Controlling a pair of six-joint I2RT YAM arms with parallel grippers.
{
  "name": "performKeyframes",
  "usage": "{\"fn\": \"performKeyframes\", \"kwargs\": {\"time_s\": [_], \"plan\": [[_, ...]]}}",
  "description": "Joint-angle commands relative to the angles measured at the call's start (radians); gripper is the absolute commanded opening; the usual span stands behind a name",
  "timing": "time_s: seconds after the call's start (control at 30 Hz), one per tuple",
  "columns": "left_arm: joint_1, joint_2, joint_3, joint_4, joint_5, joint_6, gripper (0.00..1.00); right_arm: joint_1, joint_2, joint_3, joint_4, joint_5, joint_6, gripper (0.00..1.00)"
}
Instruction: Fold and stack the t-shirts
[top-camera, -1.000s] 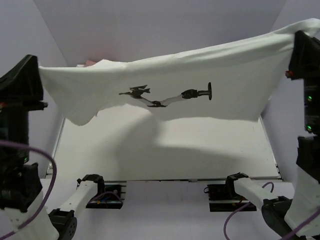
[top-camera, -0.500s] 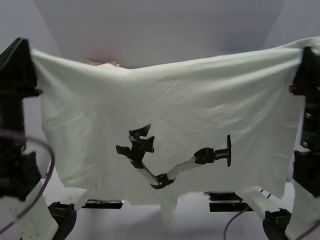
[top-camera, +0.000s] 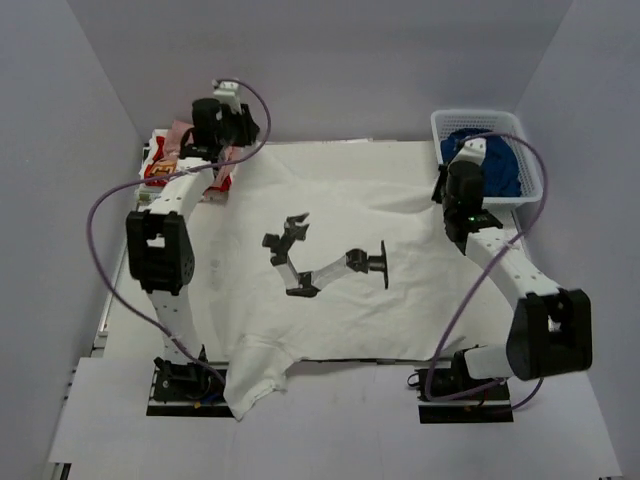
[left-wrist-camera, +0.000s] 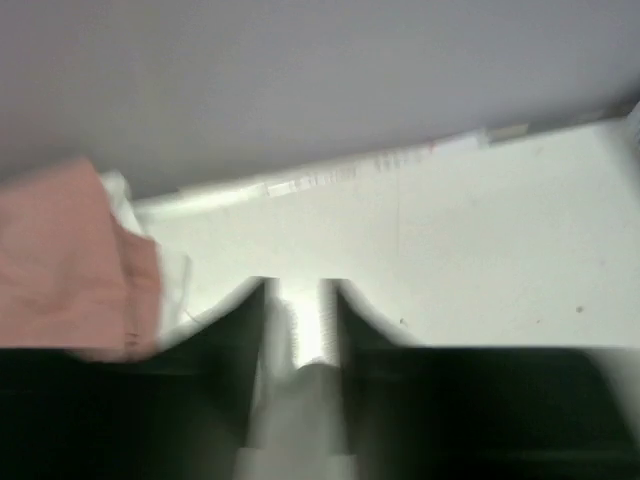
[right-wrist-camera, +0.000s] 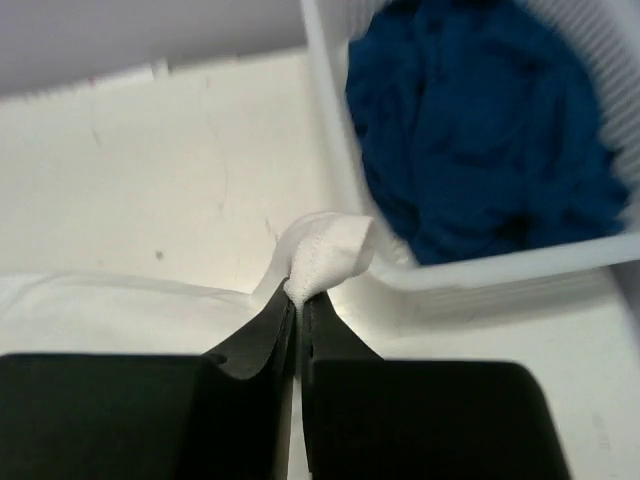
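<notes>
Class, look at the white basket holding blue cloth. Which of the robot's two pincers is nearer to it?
Right. The right pincer sits just beside the white basket, at its left wall. The left pincer is at the table's far left, well away from it.

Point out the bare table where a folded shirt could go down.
Best: the far strip of table, bordered by the far edge of the white shirt, the pile of shirts on the left and the basket on the right. A narrow lane along the left edge lies under the left arm. The middle is covered; both far corners are crowded.
</notes>
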Motion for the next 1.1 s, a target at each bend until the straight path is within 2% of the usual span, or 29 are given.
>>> {"fn": "performKeyframes", "kwargs": {"time_s": [0.0,0.03,0.07,0.1,0.17,0.23,0.3,0.4,0.5,0.6,0.63,0.7,0.8,1.07], "plan": [[0.005,0.14,0.147,-0.052,0.082,0.036,0.6,-0.019,0.115,-0.021,0.147,-0.065,0.091,0.0],[0.005,0.202,0.198,-0.1,0.094,0.036,0.91,-0.019,0.147,-0.018,0.141,-0.084,0.099,0.25],[0.005,0.325,0.305,-0.187,0.103,0.036,1.0,-0.022,0.239,0.002,0.136,-0.128,0.088,0.47],[0.005,0.376,0.355,-0.222,0.103,0.024,1.0,-0.025,0.27,0.044,0.109,-0.138,0.085,0.66],[0.005,0.45,0.465,-0.272,0.103,0.012,1.0,-0.019,0.359,0.124,0.035,-0.169,0.065,0.9],[0.005,0.47,0.476,-0.267,0.116,0.001,1.0,-0.016,0.379,0.189,-0.01,-0.179,0.044,0.9],[0.005,0.426,0.391,-0.2,0.105,-0.01,1.0,-0.016,0.37,0.191,-0.008,-0.189,0.039,0.9],[0.005,0.295,0.254,-0.164,0.055,-0.021,1.0,-0.016,0.335,0.186,-0.028,-0.244,0.043,0.9],[-0.017,0.168,0.148,-0.227,-0.019,-0.04,1.0,-0.013,0.286,0.152,-0.063,-0.337,0.079,0.9],[-0.017,0.047,-0.005,-0.264,-0.002,-0.094,1.0,-0.008,0.243,0.077,-0.056,-0.394,0.114,0.9],[-0.026,0.018,-0.109,-0.264,-0.002,-0.114,1.0,-0.004,0.237,0.047,-0.036,-0.431,0.132,0.9],[-0.026,-0.054,-0.27,-0.264,-0.002,-0.157,1.0,-0.004,0.249,0.008,-0.028,-0.425,0.139,0.9],[-0.049,-0.078,-0.398,-0.232,-0.002,-0.166,1.0,0.001,0.293,0.0,-0.071,-0.413,0.14,0.9],[-0.109,0.128,-0.262,-0.335,-0.047,-0.136,1.0,-0.001,0.442,0.051,-0.129,-0.334,0.174,0.9]]}}
